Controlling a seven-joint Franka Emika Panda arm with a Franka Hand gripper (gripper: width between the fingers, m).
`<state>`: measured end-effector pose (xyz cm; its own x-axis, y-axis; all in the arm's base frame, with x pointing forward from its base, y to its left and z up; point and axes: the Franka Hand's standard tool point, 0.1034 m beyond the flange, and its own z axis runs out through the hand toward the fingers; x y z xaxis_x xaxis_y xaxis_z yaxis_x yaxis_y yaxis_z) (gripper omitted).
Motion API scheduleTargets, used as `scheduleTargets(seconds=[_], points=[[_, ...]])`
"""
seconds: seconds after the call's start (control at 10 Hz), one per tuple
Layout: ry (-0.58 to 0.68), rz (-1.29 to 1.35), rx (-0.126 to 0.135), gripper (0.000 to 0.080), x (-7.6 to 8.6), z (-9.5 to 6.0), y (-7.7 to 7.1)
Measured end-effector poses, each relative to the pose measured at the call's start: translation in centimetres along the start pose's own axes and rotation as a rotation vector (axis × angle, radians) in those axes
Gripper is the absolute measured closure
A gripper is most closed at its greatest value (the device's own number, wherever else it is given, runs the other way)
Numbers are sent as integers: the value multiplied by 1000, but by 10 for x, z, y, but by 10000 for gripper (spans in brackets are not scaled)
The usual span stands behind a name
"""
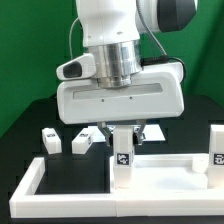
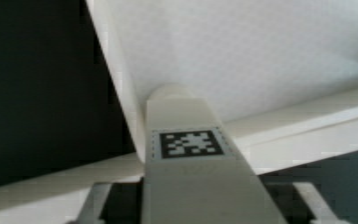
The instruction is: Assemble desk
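Note:
My gripper (image 1: pixel 122 138) is shut on a white desk leg (image 1: pixel 122 160) and holds it upright, tag facing the camera, with its lower end at the near left edge of the white tabletop panel (image 1: pixel 80 190). In the wrist view the leg (image 2: pixel 194 150) runs up between my fingers (image 2: pixel 105 200), gripper (image 2: pixel 194 206), with the panel (image 2: pixel 211 60) and its raised rim (image 2: pixel 309 125) beyond it. A second leg (image 1: pixel 215 146) stands upright at the panel's corner on the exterior view's right. Two loose legs (image 1: pixel 50 140) (image 1: pixel 82 143) lie on the black table at the left.
Another white part (image 1: pixel 152 131) lies behind the gripper, partly hidden by it. The table is black with a green backdrop. The arm's wide white hand body (image 1: pixel 120 98) covers the middle of the scene.

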<state>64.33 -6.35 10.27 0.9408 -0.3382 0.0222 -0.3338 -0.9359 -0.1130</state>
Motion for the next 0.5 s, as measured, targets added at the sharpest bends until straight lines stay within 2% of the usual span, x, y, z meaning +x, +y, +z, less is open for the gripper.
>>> scheduleTargets(seconds=[0.2,0.3,0.5], points=[[0,86,0,506,0,0,0],[11,283,15,506,2,0,0],[-15,658,24,506,2,1,-3]])
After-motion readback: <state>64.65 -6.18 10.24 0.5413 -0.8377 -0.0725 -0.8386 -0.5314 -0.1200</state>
